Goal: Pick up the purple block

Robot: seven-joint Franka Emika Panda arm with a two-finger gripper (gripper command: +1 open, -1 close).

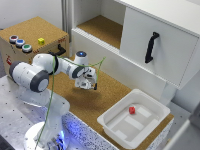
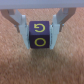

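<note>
Cork desk [image 1: 107, 102] lies beneath me. My claw [image 2: 39, 31] pinches the purple block [image 2: 39, 35] squarely between both fingers, clear above that desk.

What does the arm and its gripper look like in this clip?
The arm is white with rounded, bulky links, dark grey joint bands and a blue-lit cap near the wrist. A thin green cable runs along it toward the base. The gripper has pale grey fingers in the wrist view.
</note>
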